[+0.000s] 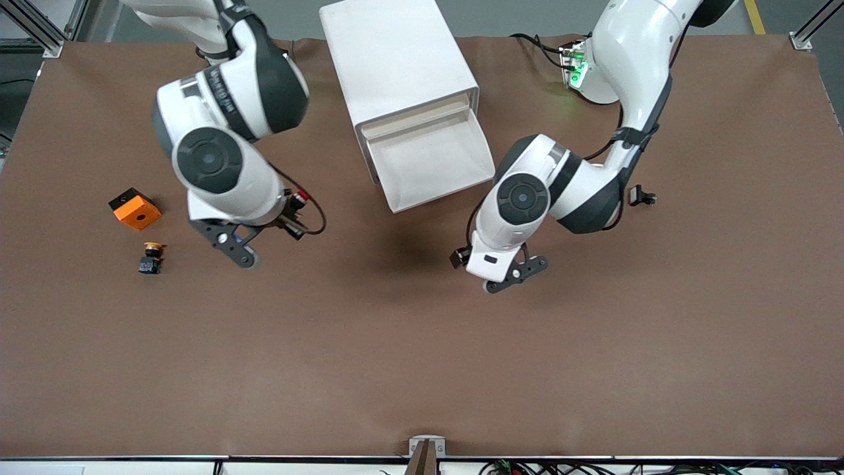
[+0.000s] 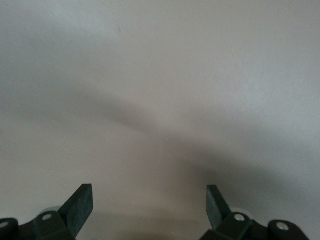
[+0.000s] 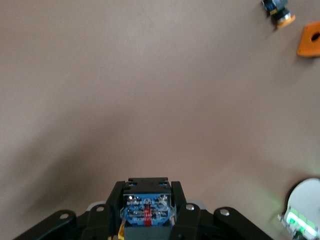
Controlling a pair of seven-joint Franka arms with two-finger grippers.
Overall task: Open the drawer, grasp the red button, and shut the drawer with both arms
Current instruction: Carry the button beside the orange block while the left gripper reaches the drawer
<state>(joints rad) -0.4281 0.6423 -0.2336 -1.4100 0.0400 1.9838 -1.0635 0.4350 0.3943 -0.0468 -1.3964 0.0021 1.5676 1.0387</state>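
Note:
The white cabinet (image 1: 395,59) stands at the table's edge between the arms' bases. Its drawer (image 1: 432,161) is pulled out toward the front camera and its tray shows nothing inside. My right gripper (image 1: 295,214) hangs over the brown table beside the cabinet, toward the right arm's end. It is shut on the button (image 1: 301,196), whose red cap just shows. In the right wrist view the gripper (image 3: 147,200) clamps the button's blue-black body (image 3: 147,210). My left gripper (image 1: 471,260) is over the table just in front of the drawer. It is open and empty in the left wrist view (image 2: 149,200).
An orange cube with a hole (image 1: 135,208) and a yellow-capped button (image 1: 151,257) lie on the table toward the right arm's end. Both show in the right wrist view, the cube (image 3: 310,39) and the yellow-capped button (image 3: 279,12). Bare brown table fills the half nearer the front camera.

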